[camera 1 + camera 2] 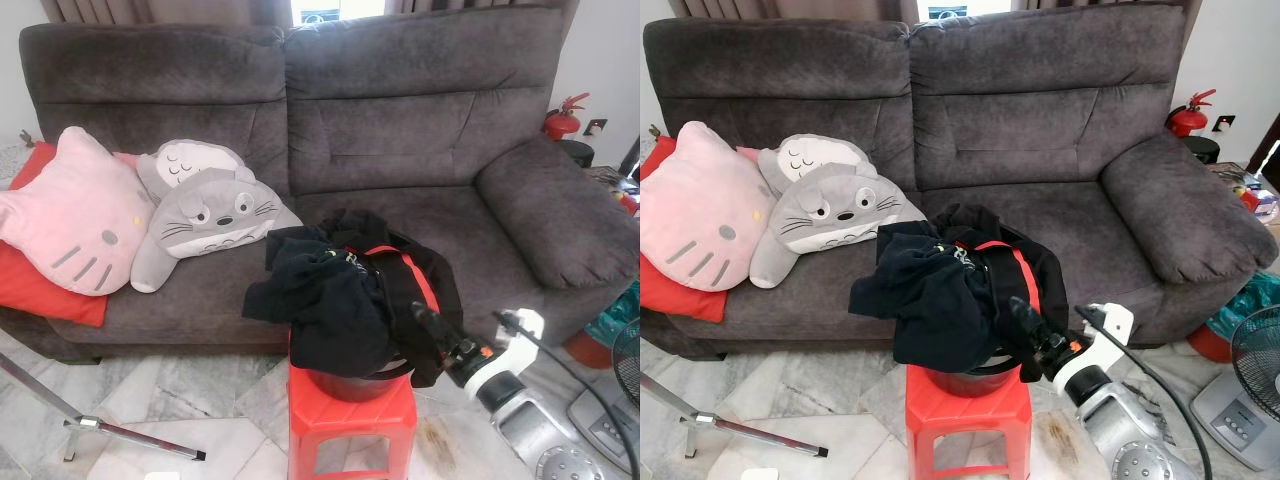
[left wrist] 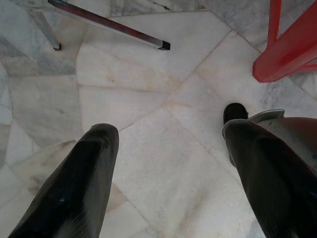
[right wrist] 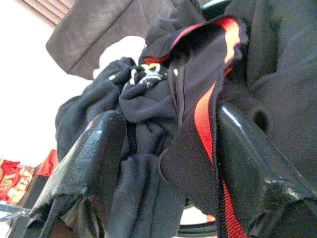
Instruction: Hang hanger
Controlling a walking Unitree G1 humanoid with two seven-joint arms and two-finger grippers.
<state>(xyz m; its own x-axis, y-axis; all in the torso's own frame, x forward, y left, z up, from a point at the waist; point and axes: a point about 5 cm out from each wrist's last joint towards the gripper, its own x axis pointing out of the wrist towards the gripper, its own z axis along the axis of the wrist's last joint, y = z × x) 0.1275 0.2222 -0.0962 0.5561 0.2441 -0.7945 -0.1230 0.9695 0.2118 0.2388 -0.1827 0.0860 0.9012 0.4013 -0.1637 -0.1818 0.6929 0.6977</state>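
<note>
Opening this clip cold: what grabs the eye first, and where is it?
A heap of black clothes with a red-orange stripe is piled in a dark basin on a red plastic stool in front of the grey sofa. The right gripper reaches into the heap's right side, fingers open around a striped fold. On the sofa's left end lie a pink cat cushion and a grey Totoro cushion.

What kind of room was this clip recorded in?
Most likely a home living room: a grey sofa with character cushions, a marble tile floor, and dark clothes heaped on a red stool.
</note>
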